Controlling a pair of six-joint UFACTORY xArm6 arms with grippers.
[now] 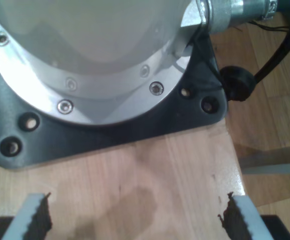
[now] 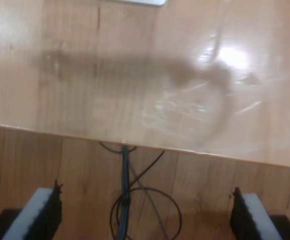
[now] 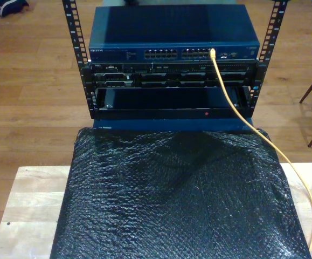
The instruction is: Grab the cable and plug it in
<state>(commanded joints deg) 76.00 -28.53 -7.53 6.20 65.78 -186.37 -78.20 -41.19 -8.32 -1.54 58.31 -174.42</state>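
Exterior view: the cable [image 3: 236, 108] runs from a port on the switch [image 3: 172, 32], top unit of the rack [image 3: 80, 70], down across the rack's front and over the exterior view's right edge of the black bubble-wrap mat [image 3: 177, 194], then off toward the table's [image 3: 32, 199] near edge. Its far end looks seated in the port already, so the plug-in step appears done, though the plug itself is too small to confirm. The mat prob. serves to pad the wooden table.

First wrist view: my first gripper [image 1: 134, 215] hangs with jaws spread wide, nothing between them, over bare wood just beside an arm's base plate [image 1: 109, 130], i.e. a parked pose away from the work.

Second wrist view: my second gripper [image 2: 145, 212] is likewise spread and holding nothing, past the table's edge, with thin dark wires [image 2: 127, 200] on the floor below. Neither gripper is near the cable.
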